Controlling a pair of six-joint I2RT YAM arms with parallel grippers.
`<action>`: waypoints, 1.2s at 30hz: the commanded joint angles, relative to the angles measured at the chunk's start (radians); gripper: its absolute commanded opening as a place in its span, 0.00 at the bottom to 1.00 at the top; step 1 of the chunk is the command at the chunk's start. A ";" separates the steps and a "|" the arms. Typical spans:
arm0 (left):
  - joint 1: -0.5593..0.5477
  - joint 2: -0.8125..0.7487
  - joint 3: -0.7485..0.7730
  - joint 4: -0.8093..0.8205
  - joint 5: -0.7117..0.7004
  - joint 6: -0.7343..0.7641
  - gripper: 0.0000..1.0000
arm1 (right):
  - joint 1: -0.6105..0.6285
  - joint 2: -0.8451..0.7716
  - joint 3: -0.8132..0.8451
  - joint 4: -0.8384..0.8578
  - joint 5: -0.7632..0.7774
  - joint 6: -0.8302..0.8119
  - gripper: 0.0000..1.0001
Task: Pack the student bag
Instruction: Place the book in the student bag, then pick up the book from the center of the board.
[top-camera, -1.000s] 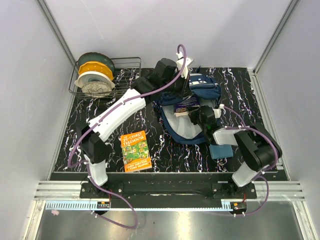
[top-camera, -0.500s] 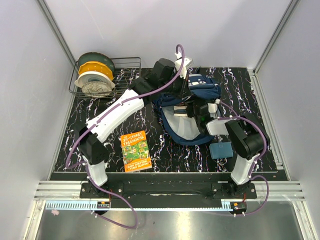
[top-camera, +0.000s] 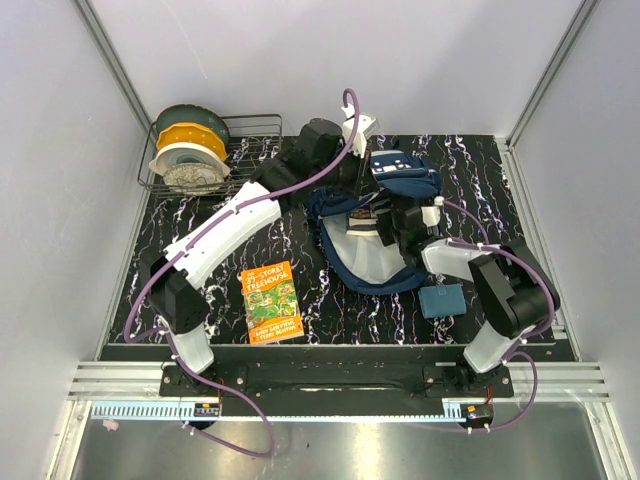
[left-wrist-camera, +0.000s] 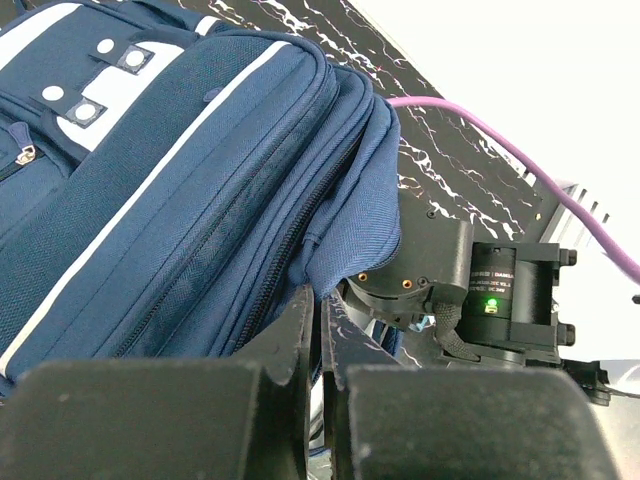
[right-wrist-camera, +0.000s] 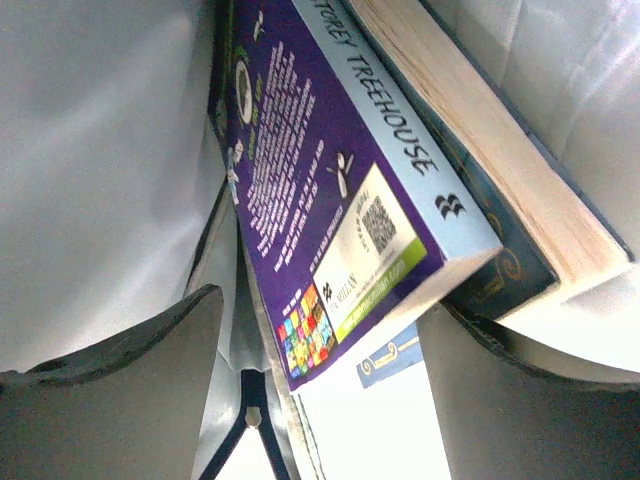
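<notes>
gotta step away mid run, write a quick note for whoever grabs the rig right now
Left hand: shut on the rim of the student bag.
Right hand: open inside the bag, jaws either side of the purple book.
Done: purple book and a second book sit in the bag.
Left to do: orange book and teal pouch lie out on the table, probably next.

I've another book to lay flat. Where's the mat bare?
Bare: the near strip between the orange book and teal pouch; the far right corner beside the student bag. Crowded: the bag's mouth, where left arm and right arm meet, and by the wire rack.
</notes>
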 joint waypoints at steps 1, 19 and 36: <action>0.011 -0.089 0.013 0.160 0.052 -0.035 0.00 | -0.005 -0.072 -0.024 -0.066 -0.053 -0.013 0.83; 0.052 -0.116 -0.099 0.194 0.074 -0.080 0.83 | 0.007 -0.670 -0.280 -0.283 -0.401 -0.380 0.80; 0.224 -0.519 -0.706 0.165 -0.254 -0.256 0.99 | 0.058 -0.930 -0.261 -0.479 -0.763 -0.576 0.80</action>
